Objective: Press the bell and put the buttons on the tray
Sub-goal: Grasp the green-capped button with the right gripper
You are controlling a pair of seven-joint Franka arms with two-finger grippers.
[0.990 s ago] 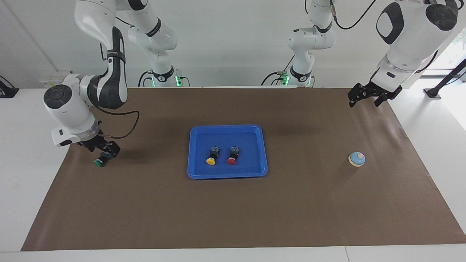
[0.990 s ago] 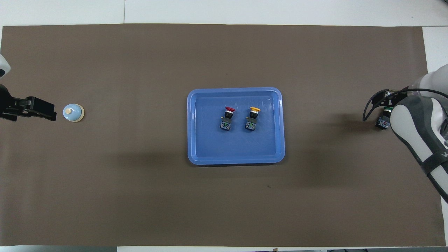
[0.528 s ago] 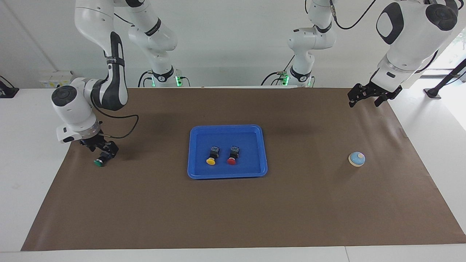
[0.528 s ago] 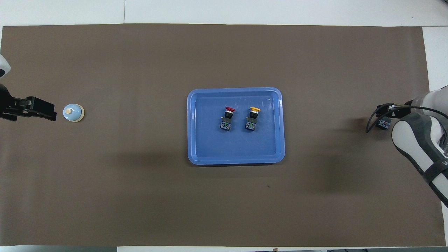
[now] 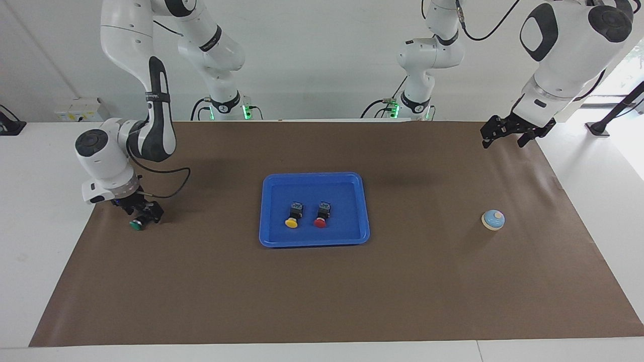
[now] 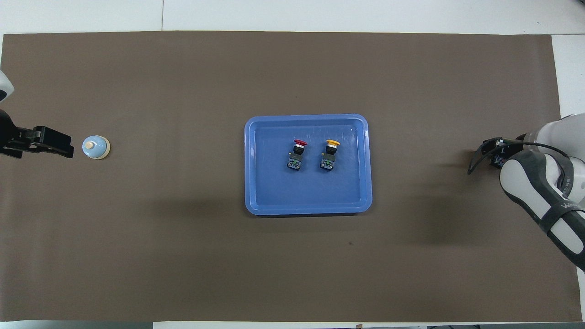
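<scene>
The bright-blue tray (image 5: pixel 314 241) (image 6: pixel 249 164) lies mid-table and holds the yellow button (image 5: pixel 292 219) (image 6: pixel 330 154) and the red button (image 5: pixel 320 218) (image 6: pixel 297 154), both on their sides. On the brown mat at the right arm's end lies the green button (image 5: pixel 135 225), with my right gripper (image 5: pixel 143 214) down at its black body; the overhead view hides most of it under the arm. The light-blue bell (image 5: pixel 493 220) (image 6: pixel 95 147) stands at the left arm's end. My left gripper (image 5: pixel 504 134) waits open in the air beside it, holding nothing.
A brown mat (image 5: pixel 322 301) covers the table, with white table margins around it. Nothing else lies on the mat between the tray and either end.
The right arm's wrist has swung in over the green button and its gripper has settled around the button's body. The green button, the bell and the left arm have stayed put.
</scene>
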